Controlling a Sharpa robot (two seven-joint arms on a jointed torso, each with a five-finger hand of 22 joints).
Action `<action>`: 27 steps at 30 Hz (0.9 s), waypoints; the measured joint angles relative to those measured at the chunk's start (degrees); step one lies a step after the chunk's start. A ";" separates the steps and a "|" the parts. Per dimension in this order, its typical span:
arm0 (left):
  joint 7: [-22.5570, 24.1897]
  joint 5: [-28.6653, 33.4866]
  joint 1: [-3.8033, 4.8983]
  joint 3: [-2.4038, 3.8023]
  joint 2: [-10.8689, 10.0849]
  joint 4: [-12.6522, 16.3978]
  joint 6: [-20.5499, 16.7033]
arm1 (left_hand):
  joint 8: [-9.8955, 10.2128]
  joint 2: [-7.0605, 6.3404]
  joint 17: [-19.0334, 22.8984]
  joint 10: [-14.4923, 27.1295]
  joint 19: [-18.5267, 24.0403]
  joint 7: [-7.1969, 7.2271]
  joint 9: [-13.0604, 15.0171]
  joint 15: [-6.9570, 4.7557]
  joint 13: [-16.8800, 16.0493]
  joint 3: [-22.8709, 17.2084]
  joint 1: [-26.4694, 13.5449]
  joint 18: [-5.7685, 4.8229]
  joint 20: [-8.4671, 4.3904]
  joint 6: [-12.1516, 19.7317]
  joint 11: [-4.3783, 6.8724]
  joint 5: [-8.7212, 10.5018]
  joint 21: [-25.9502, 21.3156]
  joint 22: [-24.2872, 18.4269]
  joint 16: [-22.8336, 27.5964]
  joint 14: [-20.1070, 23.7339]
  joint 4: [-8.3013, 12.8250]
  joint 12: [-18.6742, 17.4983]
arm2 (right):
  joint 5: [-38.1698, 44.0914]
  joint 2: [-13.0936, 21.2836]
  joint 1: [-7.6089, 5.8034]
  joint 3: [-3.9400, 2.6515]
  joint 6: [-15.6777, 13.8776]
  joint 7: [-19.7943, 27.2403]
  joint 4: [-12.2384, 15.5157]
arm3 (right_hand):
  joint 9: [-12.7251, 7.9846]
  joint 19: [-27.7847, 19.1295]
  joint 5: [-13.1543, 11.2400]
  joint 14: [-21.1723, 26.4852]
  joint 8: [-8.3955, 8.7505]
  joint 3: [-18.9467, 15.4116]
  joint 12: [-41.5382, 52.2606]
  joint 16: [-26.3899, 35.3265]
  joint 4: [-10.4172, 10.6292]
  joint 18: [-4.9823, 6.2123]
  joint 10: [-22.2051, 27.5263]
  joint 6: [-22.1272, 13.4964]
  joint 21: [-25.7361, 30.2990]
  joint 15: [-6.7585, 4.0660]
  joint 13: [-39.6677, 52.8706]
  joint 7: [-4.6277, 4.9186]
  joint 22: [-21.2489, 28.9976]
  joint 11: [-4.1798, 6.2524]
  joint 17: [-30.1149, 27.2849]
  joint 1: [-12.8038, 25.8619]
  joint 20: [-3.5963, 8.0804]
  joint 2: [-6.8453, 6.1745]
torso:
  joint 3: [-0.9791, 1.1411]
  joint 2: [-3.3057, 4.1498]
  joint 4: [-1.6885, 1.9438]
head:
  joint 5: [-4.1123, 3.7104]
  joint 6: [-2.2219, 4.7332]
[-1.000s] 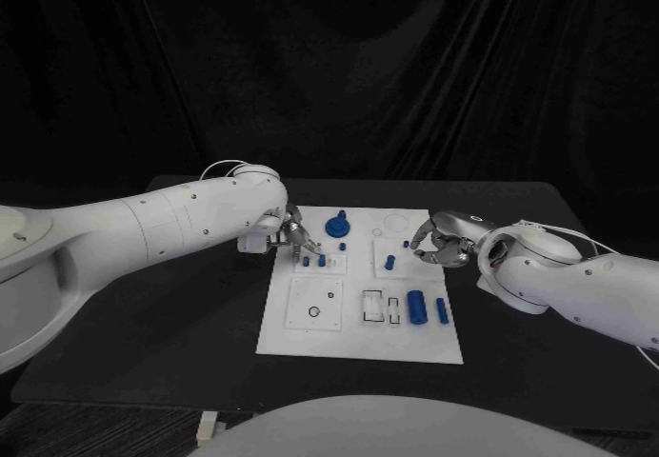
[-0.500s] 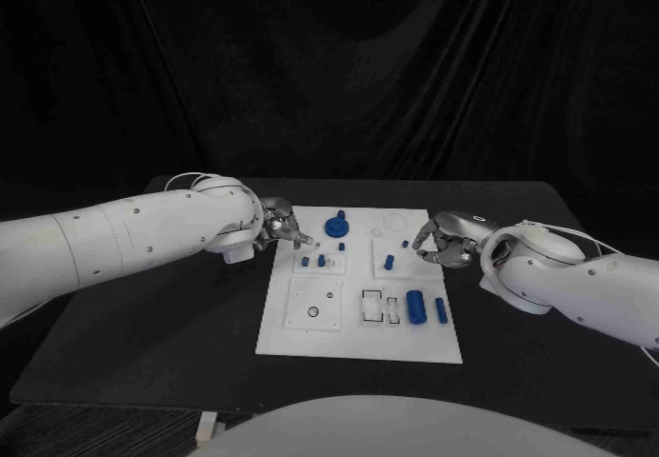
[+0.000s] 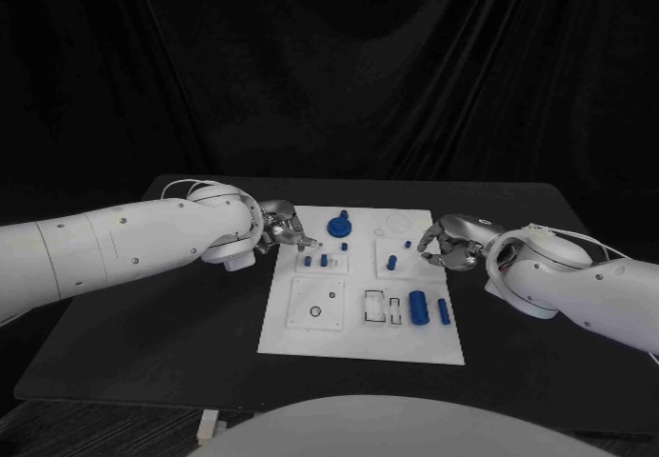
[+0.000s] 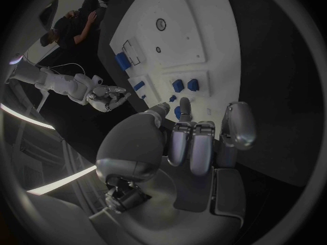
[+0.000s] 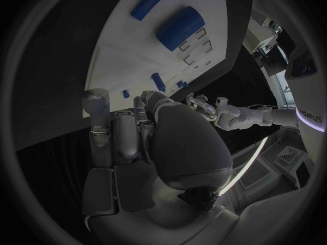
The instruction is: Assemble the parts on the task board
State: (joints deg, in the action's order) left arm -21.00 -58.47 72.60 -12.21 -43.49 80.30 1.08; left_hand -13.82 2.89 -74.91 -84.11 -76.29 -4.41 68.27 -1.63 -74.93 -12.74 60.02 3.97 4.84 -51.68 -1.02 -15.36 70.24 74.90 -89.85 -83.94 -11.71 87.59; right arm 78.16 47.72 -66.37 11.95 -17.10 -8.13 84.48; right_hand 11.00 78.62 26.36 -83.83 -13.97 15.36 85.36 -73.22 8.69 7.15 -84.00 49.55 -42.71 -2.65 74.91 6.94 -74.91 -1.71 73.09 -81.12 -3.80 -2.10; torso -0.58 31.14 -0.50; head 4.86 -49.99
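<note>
The white task board [image 3: 364, 328] lies mid-table. At its far end stands a round blue knob [image 3: 339, 227], with two small blue pegs [image 3: 314, 259] upright near the left edge and another peg [image 3: 391, 261] to the right. A thick blue cylinder [image 3: 417, 307] and a slim one [image 3: 442, 308] lie at the board's right side. My left hand [image 3: 285, 231] hovers at the board's far left edge, fingers curled [image 4: 198, 141], nothing in them; the two pegs [image 4: 185, 85] stand just beyond its fingertips. My right hand [image 3: 447, 243] hangs at the right edge, fingers curled [image 5: 126, 130], holding nothing.
The board [image 4: 198, 32] carries raised white tiles with sockets: one with a round hole [image 3: 314, 311] and a slotted one [image 3: 373, 305]. Black table [image 3: 165, 324] surrounds the board on all sides. The thick cylinder [image 5: 180, 27] lies on the board [image 5: 122, 49] nearer to me than my right hand.
My left hand has risen slightly, still near the two small pegs. My right hand has barely moved.
</note>
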 measured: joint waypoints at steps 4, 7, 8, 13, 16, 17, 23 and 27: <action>-0.75 -0.55 -0.20 -0.02 0.32 -0.29 0.01 | -0.64 -0.10 0.00 0.05 -0.02 0.37 0.04 0.00 0.00 0.00 0.61 0.00 -0.02 -1.00 0.05 0.00 0.00 0.00 0.00 0.00 0.00 0.00 | 0.00 0.09 0.04 0.00 0.00 0.02 0.07 | 0.00 0.00 0.00 0.00 0.00 0.00 0.00 0.00 0.00 0.00 0.00 0.00 0.00 0.00 0.00 0.00 0.00 0.00 0.00 0.00 0.00 0.00 | -0.01 0.00 0.14 | -0.12 0.00; -1.44 -1.31 -0.40 -0.02 0.48 -0.62 0.08 | -1.24 -0.34 0.00 0.19 -0.21 0.52 0.48 0.00 0.00 0.00 0.85 0.00 -0.21 -1.22 0.19 0.00 0.00 0.00 0.00 0.00 0.00 0.00 | 0.00 0.21 0.06 0.00 -0.01 0.04 0.13 | 0.00 0.00 0.00 0.00 0.00 0.00 0.00 0.00 0.00 0.00 0.00 0.00 0.00 0.00 0.00 0.00 0.00 0.00 0.00 0.00 0.00 0.00 | -0.03 -0.01 0.21 | -0.08 0.00; -1.64 -1.56 -0.48 -0.02 0.49 -0.70 0.10 | -1.40 -0.34 0.00 0.19 -0.21 0.51 0.62 0.00 0.00 0.00 0.85 0.00 -0.21 -1.56 0.19 0.00 0.00 0.00 0.00 0.00 0.00 0.00 | 0.00 0.24 0.07 0.00 -0.01 0.04 0.14 | 0.00 0.00 0.00 0.00 0.00 0.00 0.00 0.00 0.00 0.00 0.00 0.00 0.00 0.00 0.00 0.00 0.00 0.00 0.00 0.00 0.00 0.00 | -0.04 -0.02 0.23 | -0.05 0.00; -2.68 -2.90 -0.87 -0.02 0.51 -1.06 0.42 | -3.41 -0.34 0.00 0.18 -0.42 0.81 2.30 -0.43 0.00 0.18 0.85 0.00 -0.42 -1.86 0.61 0.74 0.00 0.00 0.00 0.00 -0.17 0.00 | 0.00 0.36 0.09 0.00 -0.01 0.05 0.21 | 0.00 0.00 0.00 0.00 0.00 0.00 0.00 0.00 0.00 0.00 0.00 0.00 0.00 0.00 0.00 0.00 0.00 0.00 0.00 0.00 0.00 0.00 | -0.12 -0.07 0.14 | 0.25 0.00; -3.25 -3.50 -1.03 -0.03 0.60 -1.16 0.75 | -4.09 -0.34 0.00 0.18 -0.42 0.80 3.27 -0.43 0.00 0.87 0.85 -0.01 -0.42 -1.58 0.61 2.53 0.00 0.00 0.00 0.00 -0.86 0.00 | 0.00 0.42 0.09 0.00 0.00 0.05 0.23 | 0.00 0.00 0.00 0.00 0.00 0.00 0.00 0.00 0.00 0.00 0.00 0.00 0.00 0.00 -0.01 0.00 0.01 0.00 0.00 0.17 0.00 0.17 | -0.12 -0.07 0.01 | 0.48 0.00; -3.40 -3.64 -1.05 -0.03 0.66 -1.21 0.86 | -4.23 -0.38 0.00 0.18 -0.42 0.73 3.47 -0.43 0.00 1.15 0.81 0.00 -0.42 -1.26 0.61 3.28 0.00 0.00 0.00 0.00 -1.18 0.00 | 0.00 0.44 0.10 0.00 0.00 0.05 0.23 | 0.00 0.00 0.00 0.00 0.00 0.00 0.00 0.00 0.00 0.00 0.00 0.00 0.00 0.00 -0.01 0.00 0.01 0.00 0.00 0.17 0.00 0.17 | -0.11 -0.07 -0.02 | 0.53 0.00; -3.99 -4.35 -1.27 -0.03 1.22 -1.67 1.50 | -4.25 -0.52 0.00 0.18 -0.42 0.62 3.76 -0.43 0.00 1.82 0.05 0.00 -0.42 -0.62 0.61 4.87 0.00 0.00 0.00 0.00 -2.16 0.00 | 0.00 0.44 0.10 0.00 0.06 0.05 0.24 | 0.00 0.00 0.00 0.00 0.00 0.00 0.00 0.00 0.00 0.00 0.00 0.00 0.00 0.00 -0.01 0.00 0.01 0.00 0.00 0.23 0.00 0.23 | -0.03 -0.03 -0.08 | 0.60 0.00; -4.08 -4.61 -1.50 -0.03 1.54 -1.74 1.75 | -4.25 -0.52 0.00 0.18 -0.41 0.62 3.74 -0.43 0.00 1.89 0.05 0.00 -0.42 -0.62 0.61 5.10 0.00 0.00 0.00 0.00 -2.23 0.00 | 0.00 0.43 0.11 0.00 0.11 0.05 0.25 | 0.00 0.00 0.00 0.00 0.00 0.00 0.00 0.00 0.00 0.00 0.00 0.00 0.00 0.00 -0.01 0.00 0.01 0.00 0.00 0.23 0.00 0.23 | 0.00 0.01 -0.08 | 0.52 0.00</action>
State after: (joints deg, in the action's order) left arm -25.07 -63.08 71.09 -12.24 -41.95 78.56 2.83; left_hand -18.07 2.37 -74.90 -83.93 -76.71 -3.79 72.01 -2.06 -74.92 -10.86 60.07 3.96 4.42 -52.30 -0.41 -10.26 70.23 74.90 -89.85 -83.94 -13.94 87.58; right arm 78.16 48.15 -66.26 11.95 -16.99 -8.08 84.73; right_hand 11.00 78.62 26.36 -83.83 -13.97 15.35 85.36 -73.22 8.69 7.15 -84.00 49.55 -42.71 -2.65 74.90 6.94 -74.90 -1.71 73.09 -80.89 -3.80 -1.87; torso -0.58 31.15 -0.58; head 5.38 -49.99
